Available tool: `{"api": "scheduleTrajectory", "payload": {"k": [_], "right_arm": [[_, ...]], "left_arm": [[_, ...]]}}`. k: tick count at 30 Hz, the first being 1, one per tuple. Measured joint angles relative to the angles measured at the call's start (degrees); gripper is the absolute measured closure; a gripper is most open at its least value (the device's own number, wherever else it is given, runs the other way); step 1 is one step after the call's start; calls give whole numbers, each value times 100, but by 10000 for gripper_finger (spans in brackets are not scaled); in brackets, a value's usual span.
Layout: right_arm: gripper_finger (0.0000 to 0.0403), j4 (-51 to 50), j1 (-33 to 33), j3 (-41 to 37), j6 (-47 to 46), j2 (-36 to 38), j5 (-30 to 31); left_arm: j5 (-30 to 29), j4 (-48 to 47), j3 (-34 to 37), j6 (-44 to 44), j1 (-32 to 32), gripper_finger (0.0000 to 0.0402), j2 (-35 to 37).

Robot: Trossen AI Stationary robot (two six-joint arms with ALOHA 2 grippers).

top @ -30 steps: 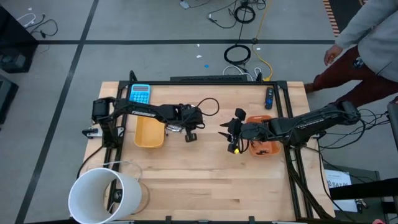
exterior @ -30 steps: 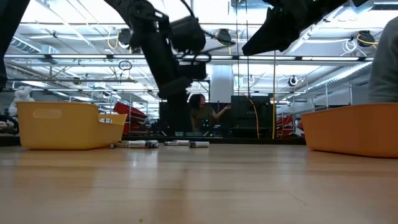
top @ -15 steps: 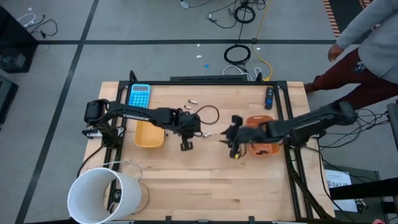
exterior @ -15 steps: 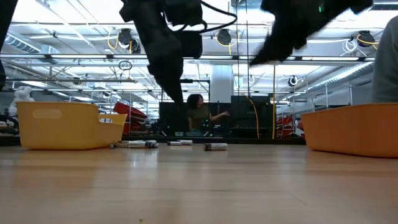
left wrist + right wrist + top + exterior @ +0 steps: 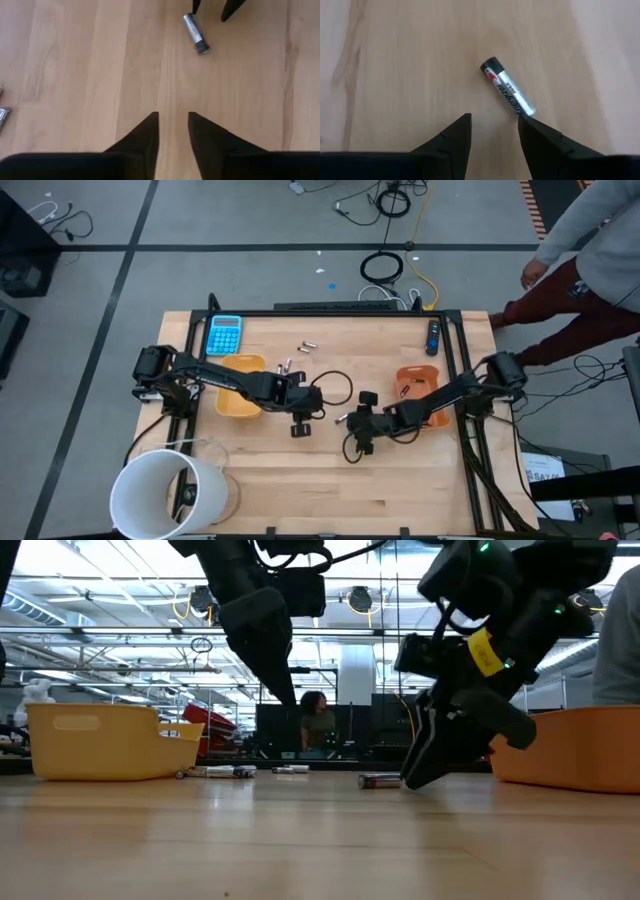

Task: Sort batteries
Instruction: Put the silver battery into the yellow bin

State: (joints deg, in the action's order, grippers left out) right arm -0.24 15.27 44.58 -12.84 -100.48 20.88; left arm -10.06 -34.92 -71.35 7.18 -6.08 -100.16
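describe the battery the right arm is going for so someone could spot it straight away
Start in the middle of the wooden table, between the yellow tray and the orange tray. A lone silvery battery lies flat just ahead of the right gripper, jaws open. The other batteries lie farther back, near the blue calculator.

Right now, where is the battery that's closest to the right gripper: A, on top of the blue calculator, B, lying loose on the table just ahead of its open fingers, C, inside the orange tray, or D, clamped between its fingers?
B: the right wrist view shows the battery lying flat on the bare table, just beyond the right gripper, whose fingers are apart and hold nothing.
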Motion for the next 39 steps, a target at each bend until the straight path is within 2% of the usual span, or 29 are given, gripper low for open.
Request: {"api": "scheduleTrajectory", "payload": {"k": [4,9,14,22,31,36,39], "right_arm": [[249,157,39,4,-122,-129,59],[250,261,35,2,-121,-165,76],[250,255,102,2,367,-167,278],[250,-44,119,220,895,-184,299],[250,-373,-385,544,1496,-193,-452],[250,-746,-604,792,1977,-191,-533],[250,-805,-759,965,1885,-190,-630]], "left_arm": [[-8,56,0,88,-5,261,0],[38,238,58,305,-7,258,0],[106,362,239,467,-98,258,0],[239,1559,776,781,-242,245,-57],[307,1810,903,1009,-219,170,-245],[279,1798,903,1052,-221,164,-245],[23,1799,903,1046,-221,164,-245]]}}
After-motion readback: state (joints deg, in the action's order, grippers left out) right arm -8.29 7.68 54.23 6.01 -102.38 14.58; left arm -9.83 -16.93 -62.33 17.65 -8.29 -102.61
